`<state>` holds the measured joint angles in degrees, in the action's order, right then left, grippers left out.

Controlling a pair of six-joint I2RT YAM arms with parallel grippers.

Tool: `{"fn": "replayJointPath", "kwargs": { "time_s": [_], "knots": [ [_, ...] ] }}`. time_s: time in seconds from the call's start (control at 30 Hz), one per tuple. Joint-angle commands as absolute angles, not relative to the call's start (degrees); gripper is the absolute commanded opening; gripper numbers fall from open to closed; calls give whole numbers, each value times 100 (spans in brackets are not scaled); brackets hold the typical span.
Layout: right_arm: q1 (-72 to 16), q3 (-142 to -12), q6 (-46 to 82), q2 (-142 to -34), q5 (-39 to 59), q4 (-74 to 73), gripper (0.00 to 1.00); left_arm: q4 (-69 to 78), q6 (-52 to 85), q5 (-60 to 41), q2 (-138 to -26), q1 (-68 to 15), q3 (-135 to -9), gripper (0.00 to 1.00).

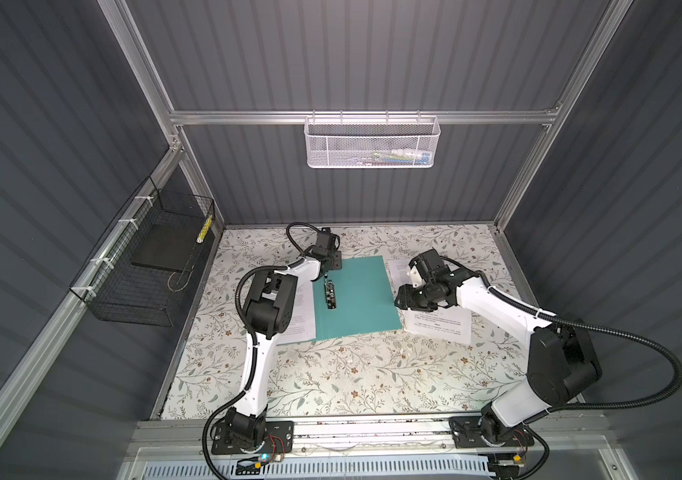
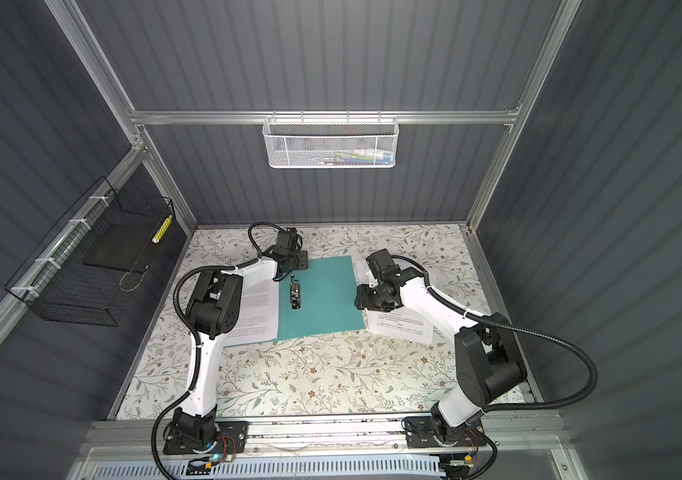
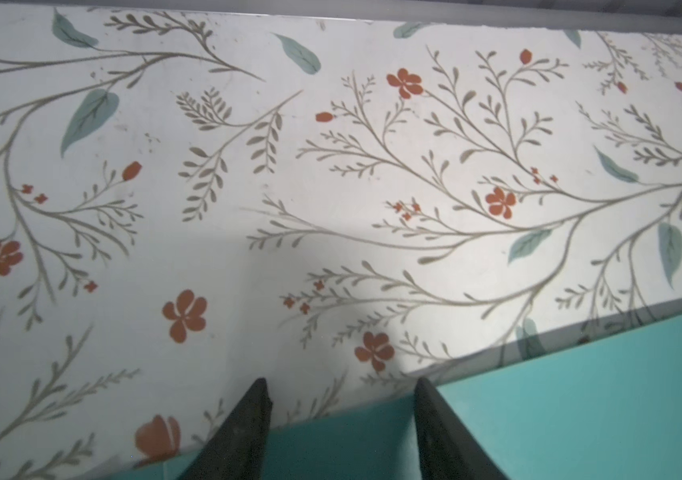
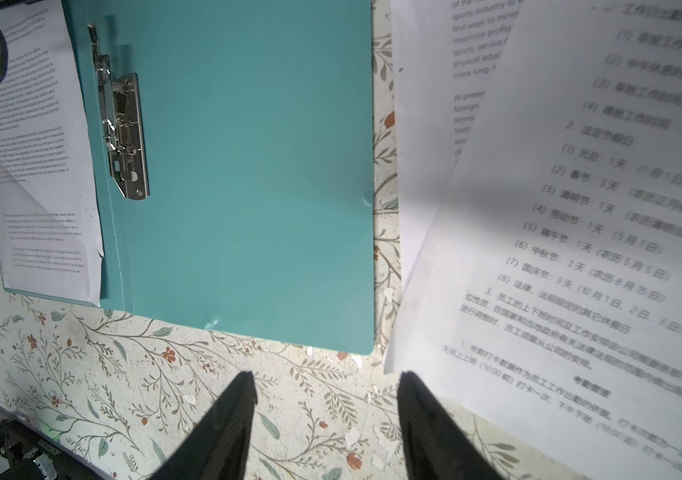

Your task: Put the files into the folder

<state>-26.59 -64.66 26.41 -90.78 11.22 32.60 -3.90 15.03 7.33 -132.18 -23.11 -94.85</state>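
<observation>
On the pale floral-print worktop (image 1: 331, 374), the thin teal-green plastic folder (image 1: 360, 295) lay open and flat, awaiting its papers.

Its covers were spread, seemingly to bare the inner face for loading. Some loose white printed files (image 1: 304, 321) rested on its left cover, while another overlapping stack (image 1: 439, 326) sat on the worktop just beside its right edge, likely staged for transfer. The small silver metal clip bar (image 4: 121, 124) stood near the spine, nothing under it. The left claw (image 3: 341, 384) hung with jaws apart and empty over the folder's far edge, perhaps to pin it. The right claw (image 4: 327, 378) was likewise parted, gripping nothing, one fingertip beside the stack's corner, probably ready to lift a sheet.
</observation>
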Motion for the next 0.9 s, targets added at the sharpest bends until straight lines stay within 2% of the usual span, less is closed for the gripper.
{"fn": "replayJointPath", "kwargs": {
  "time_s": [0.0, 0.2, 0.3, 0.57, 0.77, 0.87],
  "knots": [
    [-2627, -6314, 2720, -8982, 1266, 3183, 58, -1044, 1560, 349, -13272, -2413, -8934, 56],
    [-2430, -6152, 2844, -9004, 1435, 2884, 58, -900, 1909, 342, -12937, -2446, -8530, 56],
    [-2052, -6176, 2976, -9114, 1862, 2655, 58, -1080, 1984, 253, -13057, -2451, -8967, 57],
    [-1405, -6513, 3134, -8848, 1724, 2787, 62, -721, 2875, -577, -12782, -2522, -9575, 66],
    [-861, -6378, 3320, -8623, 1492, 2762, 66, -531, 3420, -1140, -12970, -2999, -10057, 69],
    [-475, -6294, 3366, -8578, 1589, 2690, 69, -579, 3465, -1090, -13162, -3305, -10440, 69]
  ]
}}
